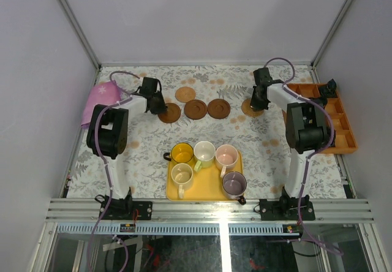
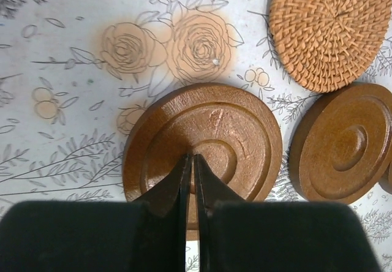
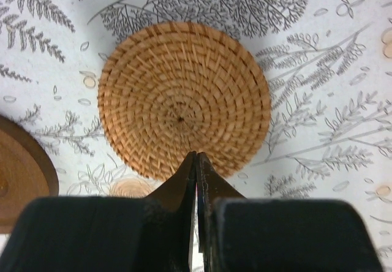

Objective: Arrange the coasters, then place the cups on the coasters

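Five coasters lie in a loose row at the back of the table. Three are dark brown (image 1: 169,113) (image 1: 196,109) (image 1: 218,108) and two are woven tan (image 1: 185,94) (image 1: 251,107). My left gripper (image 1: 156,105) (image 2: 193,158) is shut, its tips resting over the middle of the leftmost brown coaster (image 2: 202,140). My right gripper (image 1: 257,103) (image 3: 196,155) is shut over the right tan coaster (image 3: 184,97). The cups stand on the yellow tray (image 1: 205,189): yellow (image 1: 182,154), cream (image 1: 204,151), pink (image 1: 226,155), cream (image 1: 182,174) and grey-purple (image 1: 234,184).
A pink cloth (image 1: 101,97) lies at the back left beside the left arm. An orange divided tray (image 1: 331,116) with a small black object (image 1: 331,87) sits at the right edge. White walls enclose the floral tablecloth on three sides.
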You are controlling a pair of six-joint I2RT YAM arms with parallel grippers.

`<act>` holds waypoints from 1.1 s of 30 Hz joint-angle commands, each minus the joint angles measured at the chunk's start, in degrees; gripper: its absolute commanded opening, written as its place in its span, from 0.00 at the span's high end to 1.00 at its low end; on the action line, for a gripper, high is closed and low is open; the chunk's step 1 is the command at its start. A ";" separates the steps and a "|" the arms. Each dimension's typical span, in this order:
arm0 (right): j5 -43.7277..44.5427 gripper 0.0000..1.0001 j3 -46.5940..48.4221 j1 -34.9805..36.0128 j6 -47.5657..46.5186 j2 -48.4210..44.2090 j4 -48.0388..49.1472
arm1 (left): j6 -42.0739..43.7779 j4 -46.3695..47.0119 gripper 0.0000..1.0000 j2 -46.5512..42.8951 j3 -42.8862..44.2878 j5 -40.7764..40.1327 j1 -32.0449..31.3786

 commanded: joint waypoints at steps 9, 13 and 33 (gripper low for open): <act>-7.43 0.89 -2.12 0.58 -2.84 -12.93 5.11 | 0.40 1.89 0.78 -6.62 5.33 7.77 1.15; -13.67 0.89 -1.86 1.26 -3.65 -11.91 8.55 | 0.82 1.85 0.78 -1.32 11.81 11.81 0.85; -18.03 1.00 -5.53 5.20 -5.72 -13.13 10.56 | 3.13 -4.54 0.95 22.92 35.40 17.73 -1.68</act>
